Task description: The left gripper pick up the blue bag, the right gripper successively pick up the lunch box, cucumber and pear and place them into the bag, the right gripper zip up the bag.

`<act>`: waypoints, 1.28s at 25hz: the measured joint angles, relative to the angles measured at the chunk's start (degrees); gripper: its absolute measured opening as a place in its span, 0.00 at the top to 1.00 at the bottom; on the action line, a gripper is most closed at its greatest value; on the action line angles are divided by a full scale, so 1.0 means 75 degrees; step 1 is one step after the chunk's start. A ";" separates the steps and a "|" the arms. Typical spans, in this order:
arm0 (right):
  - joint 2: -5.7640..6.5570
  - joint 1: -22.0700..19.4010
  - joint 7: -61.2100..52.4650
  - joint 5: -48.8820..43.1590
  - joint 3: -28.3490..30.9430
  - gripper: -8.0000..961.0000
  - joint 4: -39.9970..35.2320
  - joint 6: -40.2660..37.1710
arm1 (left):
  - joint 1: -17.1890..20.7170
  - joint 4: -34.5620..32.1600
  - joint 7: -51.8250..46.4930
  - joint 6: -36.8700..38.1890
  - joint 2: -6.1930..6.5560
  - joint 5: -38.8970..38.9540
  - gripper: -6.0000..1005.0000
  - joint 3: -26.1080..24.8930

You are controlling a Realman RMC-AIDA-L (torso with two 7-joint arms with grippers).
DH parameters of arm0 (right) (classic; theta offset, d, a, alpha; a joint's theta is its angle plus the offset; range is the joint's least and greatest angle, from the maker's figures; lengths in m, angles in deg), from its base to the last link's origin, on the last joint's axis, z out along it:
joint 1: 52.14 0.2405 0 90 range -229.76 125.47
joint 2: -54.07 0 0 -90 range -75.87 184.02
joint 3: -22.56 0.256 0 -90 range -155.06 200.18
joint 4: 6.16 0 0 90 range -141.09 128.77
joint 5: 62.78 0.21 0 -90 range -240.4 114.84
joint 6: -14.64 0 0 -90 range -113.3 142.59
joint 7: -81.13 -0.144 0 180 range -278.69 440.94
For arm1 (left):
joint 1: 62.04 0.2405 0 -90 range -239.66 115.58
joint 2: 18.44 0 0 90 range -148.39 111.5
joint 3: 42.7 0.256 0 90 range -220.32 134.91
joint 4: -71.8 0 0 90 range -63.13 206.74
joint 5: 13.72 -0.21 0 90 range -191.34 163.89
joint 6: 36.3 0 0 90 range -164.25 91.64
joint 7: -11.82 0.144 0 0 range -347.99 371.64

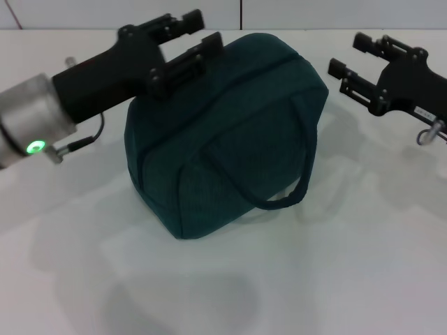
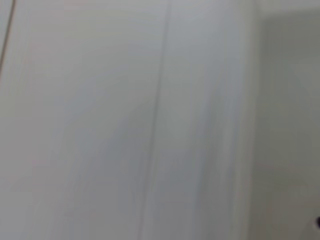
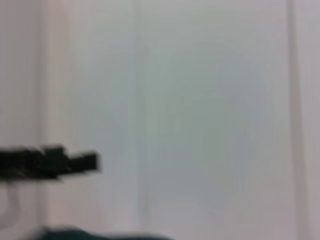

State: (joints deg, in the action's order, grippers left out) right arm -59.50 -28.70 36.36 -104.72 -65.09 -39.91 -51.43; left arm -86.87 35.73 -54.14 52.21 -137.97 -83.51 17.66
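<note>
The blue bag (image 1: 230, 132) stands on the white table (image 1: 349, 265) in the head view, its top seam closed and one handle (image 1: 293, 188) hanging down its front. My left gripper (image 1: 208, 29) is open, just above the bag's back left top edge, holding nothing. My right gripper (image 1: 345, 53) is open and empty, in the air just right of the bag's top. The lunch box, cucumber and pear are not in view. The right wrist view shows a blurred dark gripper part (image 3: 50, 162) and a sliver of the bag (image 3: 100, 234). The left wrist view shows only a pale surface.
The white table spreads in front of and to both sides of the bag. A pale wall with a vertical seam (image 1: 241, 14) runs behind it. A cable loop (image 1: 429, 132) hangs under my right wrist.
</note>
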 joint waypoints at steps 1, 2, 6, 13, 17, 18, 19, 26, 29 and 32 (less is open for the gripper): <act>0.0144 0.0037 -0.0387 -0.0200 0.0002 0.56 -0.0054 -0.0572 | 0.0040 0.0103 0.0183 0.0219 -0.0001 0.0122 0.61 0.0002; 0.0278 0.0111 -0.0746 -0.0483 0.0008 0.51 -0.0086 -0.1084 | 0.0067 0.0272 0.0502 0.0538 0.0000 0.0246 0.57 0.0003; 0.0741 0.0596 -0.1754 -0.1497 0.0041 0.37 -0.0070 -0.2912 | 0.0111 0.0927 0.1637 0.1489 -0.0008 0.0351 0.43 0.0026; 0.0688 0.0662 -0.1293 -0.2179 0.0191 0.31 -0.0047 -0.3578 | 0.0223 0.1783 0.2883 0.1767 -0.0005 -0.0136 0.23 0.0027; 0.0450 0.0645 -0.1238 -0.2860 0.0755 0.31 -0.0047 -0.3572 | 0.0349 0.2080 0.3357 0.1779 -0.0016 -0.0287 0.15 0.0065; 0.0390 0.0641 -0.1252 -0.2992 0.0913 0.31 -0.0045 -0.3576 | 0.0396 0.2142 0.3442 0.1779 -0.0020 -0.0285 0.13 0.0071; 0.0370 0.0640 -0.1259 -0.3039 0.0972 0.31 -0.0043 -0.3577 | 0.0435 0.2171 0.3481 0.1780 -0.0021 -0.0275 0.13 0.0071; 0.0192 0.0571 -0.1201 -0.3102 0.1142 0.31 -0.0034 -0.3571 | 0.0569 0.2157 0.3506 0.1822 0.0004 -0.0268 0.13 0.0072; 0.0096 0.0529 -0.1189 -0.3145 0.1354 0.31 -0.0034 -0.3571 | 0.0586 0.2147 0.3506 0.1824 0.0014 -0.0280 0.13 0.0073; 0.0064 0.0464 -0.1104 -0.3151 0.1431 0.31 -0.0049 -0.3586 | 0.0590 0.2101 0.3508 0.1827 0.0024 -0.0285 0.12 0.0091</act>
State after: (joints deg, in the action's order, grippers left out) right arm -59.01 -25.22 28.08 -128.35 -54.36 -40.28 -78.32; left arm -82.45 51.49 -27.84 65.91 -137.79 -85.65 18.35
